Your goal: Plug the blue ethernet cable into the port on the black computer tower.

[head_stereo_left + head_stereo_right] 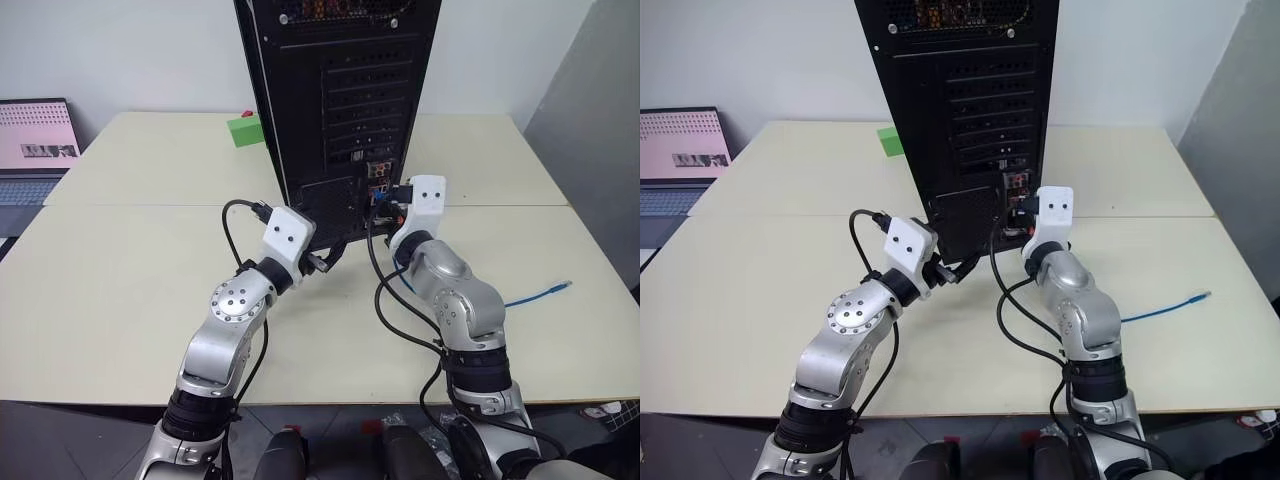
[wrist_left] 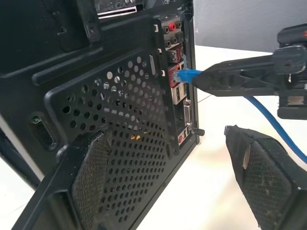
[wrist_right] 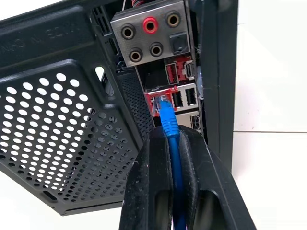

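The black computer tower (image 1: 335,100) stands upright at the table's middle, its rear panel facing me. My right gripper (image 3: 173,134) is shut on the blue ethernet cable (image 3: 169,122) just behind its plug. The plug's tip sits at the mouth of the red-framed port (image 3: 157,99), below the audio jacks; how deep it sits I cannot tell. The rest of the cable trails across the table to the right, ending in its free plug (image 1: 567,286). My left gripper (image 2: 168,133) stands open close to the perforated vent grille (image 2: 124,124), holding nothing.
A small green block (image 1: 243,130) lies on the table (image 1: 120,280) left of the tower. A laptop (image 1: 35,150) sits at the far left edge. Black robot cables (image 1: 385,300) loop between my arms. A grey panel rises at the right.
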### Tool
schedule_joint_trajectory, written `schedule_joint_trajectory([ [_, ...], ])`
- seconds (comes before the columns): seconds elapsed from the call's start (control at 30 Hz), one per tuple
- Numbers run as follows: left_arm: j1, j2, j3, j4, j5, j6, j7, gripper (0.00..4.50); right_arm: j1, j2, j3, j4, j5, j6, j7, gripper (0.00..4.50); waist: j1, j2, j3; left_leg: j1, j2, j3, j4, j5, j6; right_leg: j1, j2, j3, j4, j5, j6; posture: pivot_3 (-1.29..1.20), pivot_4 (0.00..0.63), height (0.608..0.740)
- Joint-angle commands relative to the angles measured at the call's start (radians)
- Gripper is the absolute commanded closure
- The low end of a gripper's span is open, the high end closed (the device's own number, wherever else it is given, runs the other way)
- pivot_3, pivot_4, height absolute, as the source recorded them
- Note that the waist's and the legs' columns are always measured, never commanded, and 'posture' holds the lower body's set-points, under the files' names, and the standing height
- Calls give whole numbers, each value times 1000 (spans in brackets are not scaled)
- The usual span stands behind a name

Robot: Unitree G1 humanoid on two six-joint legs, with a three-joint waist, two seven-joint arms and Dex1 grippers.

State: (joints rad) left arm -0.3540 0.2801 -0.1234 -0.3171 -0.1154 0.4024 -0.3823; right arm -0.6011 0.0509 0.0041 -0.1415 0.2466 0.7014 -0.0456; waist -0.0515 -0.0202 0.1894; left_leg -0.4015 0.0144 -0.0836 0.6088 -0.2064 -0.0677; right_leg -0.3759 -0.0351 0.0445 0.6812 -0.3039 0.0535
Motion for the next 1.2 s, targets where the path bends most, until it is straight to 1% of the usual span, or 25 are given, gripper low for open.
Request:
schedule_joint_trajectory([
  [0.03,0,-5,2,-42,3,-28,2,533,-44,10,6,6,-16,-44,5,4500,-2,0,0,0,0,0,0,0,0,0,0,0,0,0,0,0,150,740],
  [0.3,4,-8,0,-48,6,-28,5,533,-62,7,-4,42,-21,-59,25,4500,-6,0,0,0,0,0,0,0,0,0,0,0,0,0,0,0,150,740],
  [0.43,7,-7,4,-52,7,-28,5,533,-44,-7,-7,27,-11,-47,53,4500,-8,0,0,0,1,0,0,0,0,0,1,1,0,0,0,0,150,740],
  [0.5,6,-5,8,-52,7,-27,5,522,-13,-39,-11,0,4,-27,93,3833,-8,0,0,0,1,0,0,0,0,0,1,1,0,0,0,0,150,740],
  [0.57,5,-3,11,-51,9,-25,8,522,9,-84,-11,-34,31,4,155,3459,-3,0,0,0,1,0,0,0,0,0,1,0,0,0,0,0,150,740],
  [0.7,-3,3,26,-46,3,-9,7,522,27,-189,-29,-92,83,65,257,2524,2,0,0,-2,0,0,0,0,0,-1,0,0,-1,0,0,0,150,740],
  [0.77,-4,8,29,-48,-2,11,2,522,35,-236,-39,-120,107,89,301,2156,3,0,0,-3,0,0,0,0,0,-2,0,0,-1,0,0,0,150,740],
  [0.8,-4,16,28,-50,-2,23,-3,522,41,-263,-43,-137,121,98,326,1882,4,0,0,-4,0,0,0,0,0,-2,0,0,-1,0,0,0,150,740],
  [0.87,-2,28,26,-56,0,36,-11,522,48,-299,-53,-162,140,105,359,1613,4,0,0,-4,0,0,0,0,0,-3,0,0,-1,0,0,0,150,740],
  [0.9,2,44,27,-65,2,49,-18,522,56,-331,-65,-176,157,101,394,1358,4,0,0,-4,0,0,0,0,0,-3,0,0,-1,0,0,0,150,740],
  [0.93,8,65,31,-72,1,71,-29,522,66,-369,-80,-190,177,80,449,1198,3,0,0,-4,0,0,0,0,0,-3,0,0,-1,0,0,0,150,740],
  [1.07,29,162,50,-101,-21,137,-99,522,106,-557,-81,-219,220,-13,700,366,4,0,0,-5,-1,0,0,0,0,-3,0,0,-2,0,0,0,150,740],
  [1.1,31,180,69,-107,-41,151,-115,522,112,-593,-93,-225,250,-17,755,366,4,0,0,-5,-1,0,0,0,0,-4,0,0,-2,0,0,0,150,740],
  [1.2,38,219,120,-125,-95,171,-164,522,114,-659,-139,-208,321,-17,861,366,2,0,1,-5,0,0,0,0,0,-4,0,0,-2,0,0,0,150,740],
])
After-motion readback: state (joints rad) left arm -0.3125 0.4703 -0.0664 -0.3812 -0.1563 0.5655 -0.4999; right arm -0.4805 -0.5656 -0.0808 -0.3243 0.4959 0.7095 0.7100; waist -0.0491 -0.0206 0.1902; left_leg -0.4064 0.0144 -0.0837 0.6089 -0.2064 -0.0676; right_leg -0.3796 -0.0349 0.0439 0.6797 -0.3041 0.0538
